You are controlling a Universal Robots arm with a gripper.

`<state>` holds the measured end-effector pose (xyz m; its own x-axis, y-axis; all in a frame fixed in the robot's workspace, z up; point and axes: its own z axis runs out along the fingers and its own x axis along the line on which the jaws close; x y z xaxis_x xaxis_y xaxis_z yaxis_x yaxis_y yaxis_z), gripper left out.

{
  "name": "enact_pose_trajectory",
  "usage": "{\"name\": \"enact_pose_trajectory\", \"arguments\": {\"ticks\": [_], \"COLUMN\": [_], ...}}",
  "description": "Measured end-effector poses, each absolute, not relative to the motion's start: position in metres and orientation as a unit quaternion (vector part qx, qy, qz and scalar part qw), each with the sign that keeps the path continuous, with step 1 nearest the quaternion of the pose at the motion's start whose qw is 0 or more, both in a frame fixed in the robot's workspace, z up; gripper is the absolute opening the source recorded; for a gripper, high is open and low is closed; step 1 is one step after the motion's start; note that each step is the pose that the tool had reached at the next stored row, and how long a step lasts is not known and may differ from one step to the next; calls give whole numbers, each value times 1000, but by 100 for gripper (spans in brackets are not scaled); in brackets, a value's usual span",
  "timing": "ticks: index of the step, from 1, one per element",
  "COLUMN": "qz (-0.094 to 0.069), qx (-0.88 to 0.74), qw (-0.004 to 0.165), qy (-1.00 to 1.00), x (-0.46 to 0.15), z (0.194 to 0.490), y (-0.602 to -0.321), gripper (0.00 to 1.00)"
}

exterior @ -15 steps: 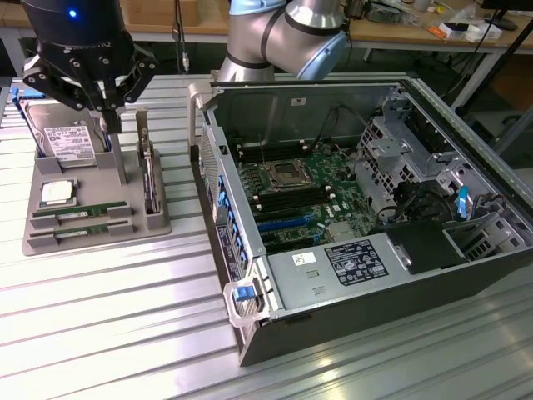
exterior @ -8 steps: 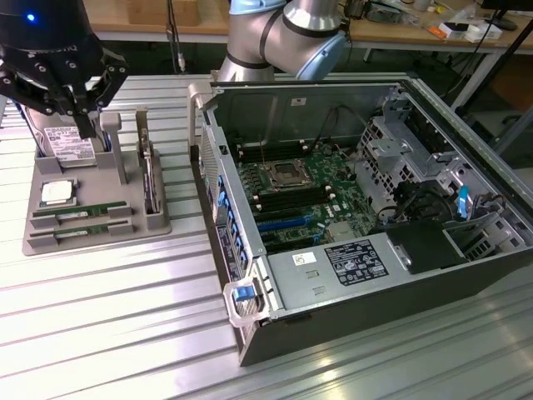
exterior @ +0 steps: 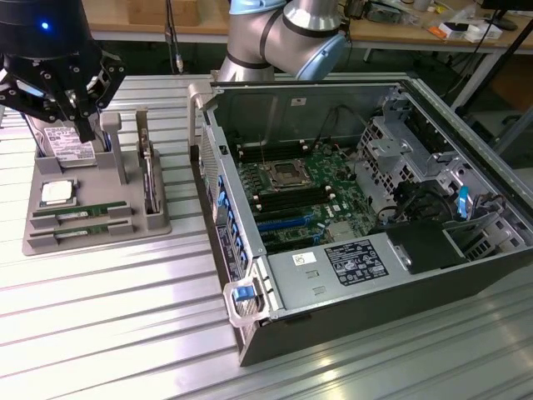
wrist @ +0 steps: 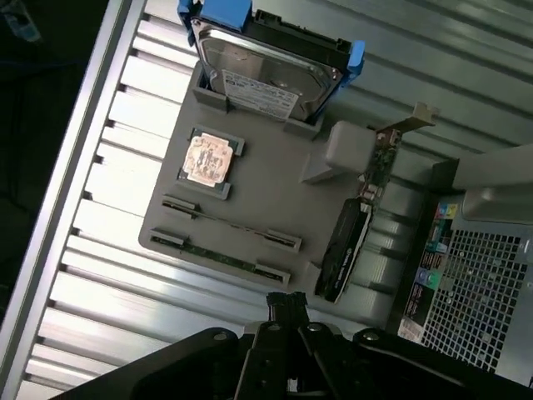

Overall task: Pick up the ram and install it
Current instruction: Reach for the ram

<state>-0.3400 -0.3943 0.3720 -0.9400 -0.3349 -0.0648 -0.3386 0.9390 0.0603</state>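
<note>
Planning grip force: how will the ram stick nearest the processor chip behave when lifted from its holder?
The ram, thin and narrow, is probably stiff and light. Standing on edge in a slot of the gray holder, it may bind if pulled crookedly. Its bare board looks fragile.

Two ram sticks (exterior: 80, 210), one processor chip (exterior: 57, 192), one hard drive (wrist: 266, 79), one expansion card (wrist: 348, 246), all on one gray holder (wrist: 275, 187); one open computer case (exterior: 375, 312)

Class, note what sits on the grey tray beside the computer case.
Two ram sticks, a square processor, a standing hard drive and an expansion card. The drive's lower edge is hidden in its slot.
</note>
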Motion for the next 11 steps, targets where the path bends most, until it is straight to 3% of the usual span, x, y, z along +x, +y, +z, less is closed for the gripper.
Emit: {"name": "enact_pose_trajectory", "arguments": {"ticks": [11], "qz": [38], "qx": [-276], "qw": [22], "qy": [960], "x": [-340], "z": [366], "y": [-394], "gripper": [11]}}
